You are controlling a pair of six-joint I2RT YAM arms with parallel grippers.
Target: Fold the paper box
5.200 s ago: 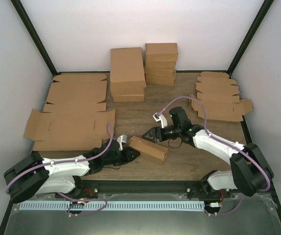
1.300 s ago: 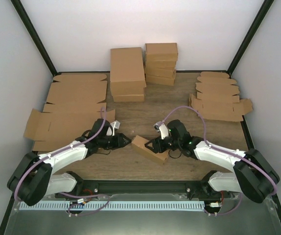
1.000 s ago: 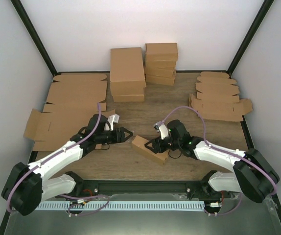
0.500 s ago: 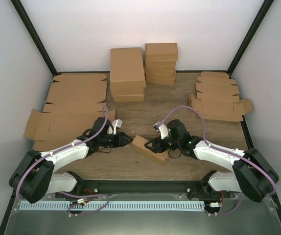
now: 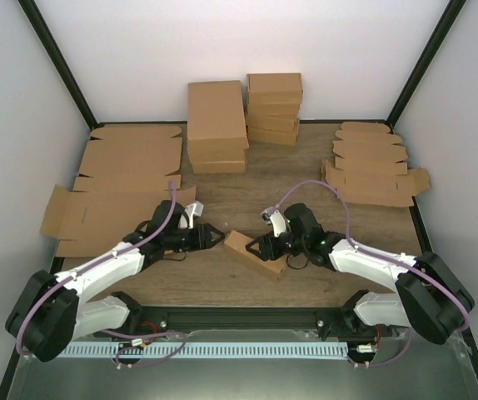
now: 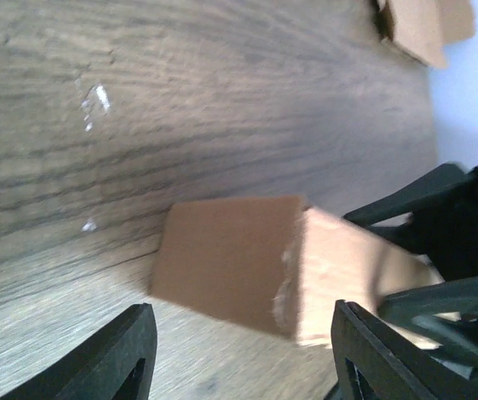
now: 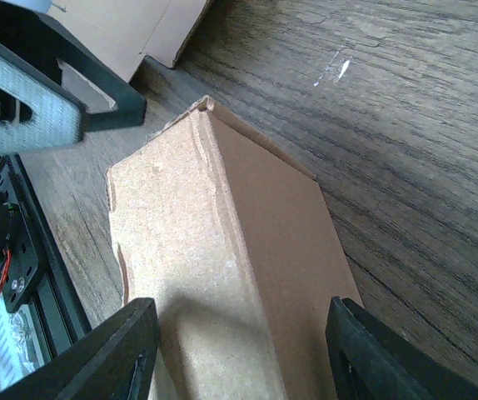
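1. Near the front middle of the tabletop (image 5: 293,171), between the two arms, sits the paper box (image 5: 254,255), closed up and skewed.
2. Right claw (image 5: 261,244) is part open at the box's right end, not yet pinching it.
3. Left claw (image 5: 216,237) is spread wide, just beside the box's free left end, gripping nothing.

The paper box (image 7: 222,250) is matt brown cardboard, grainy on its faces and frayed along one folded edge. The bench (image 6: 222,125) is dull wood grain with pale scuffs. The left gripper (image 6: 241,307) has fingers (image 6: 126,358) of smooth black plastic.
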